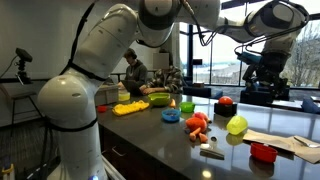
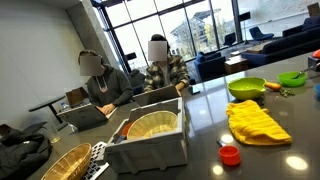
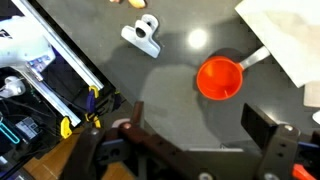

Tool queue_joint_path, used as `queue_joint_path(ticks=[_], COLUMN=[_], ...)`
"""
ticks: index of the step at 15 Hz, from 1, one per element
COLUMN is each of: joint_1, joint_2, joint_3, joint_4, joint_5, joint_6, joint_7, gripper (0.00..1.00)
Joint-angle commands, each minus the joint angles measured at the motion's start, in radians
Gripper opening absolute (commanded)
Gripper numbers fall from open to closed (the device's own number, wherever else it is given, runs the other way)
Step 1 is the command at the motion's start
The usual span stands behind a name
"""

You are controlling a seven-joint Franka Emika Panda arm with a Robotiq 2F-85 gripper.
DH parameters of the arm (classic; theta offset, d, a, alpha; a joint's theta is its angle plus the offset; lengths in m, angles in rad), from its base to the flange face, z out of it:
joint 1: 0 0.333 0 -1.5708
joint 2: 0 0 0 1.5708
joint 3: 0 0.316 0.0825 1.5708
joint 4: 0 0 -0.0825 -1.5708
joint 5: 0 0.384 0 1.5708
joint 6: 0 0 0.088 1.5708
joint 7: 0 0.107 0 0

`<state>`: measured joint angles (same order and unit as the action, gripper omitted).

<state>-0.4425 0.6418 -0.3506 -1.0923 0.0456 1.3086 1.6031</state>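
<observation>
In the wrist view my gripper [image 3: 198, 118] is open and empty, hanging above a dark table top [image 3: 150, 85]. A red measuring cup [image 3: 220, 78] with a grey handle lies just beyond the fingers, nearer the right finger. A white clip [image 3: 143, 32] lies farther off to the left. In an exterior view the arm reaches over the counter and the gripper [image 1: 262, 85] hangs above the red cup [image 1: 262, 151]; the white clip [image 1: 210, 152] lies near the front edge.
White paper [image 3: 285, 40] lies right of the cup. The counter holds a yellow-green ball [image 1: 236, 125], a red apple [image 1: 225, 102], an orange toy [image 1: 197, 124], a blue bowl [image 1: 171, 115], a yellow cloth [image 2: 255, 122], a green bowl [image 2: 245, 88] and a grey crate [image 2: 150, 148]. People sit behind.
</observation>
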Motion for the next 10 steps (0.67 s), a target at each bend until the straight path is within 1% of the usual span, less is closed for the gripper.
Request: queue_joint_path(ticks=[1, 7, 10], joint_1=[0.04, 0.109, 0.141], joint_2=[0.006, -0.005, -0.013], joint_3=[-0.037, -0.084, -0.116], joint_4=[0.041, 0.0, -0.023], joint_5=[-0.093, -0.275, -0.387], joint_6=[0.08, 0.282, 0.333], joint_7=[0.087, 0.27, 0.369], gripper=[1.0, 1.0, 1.0])
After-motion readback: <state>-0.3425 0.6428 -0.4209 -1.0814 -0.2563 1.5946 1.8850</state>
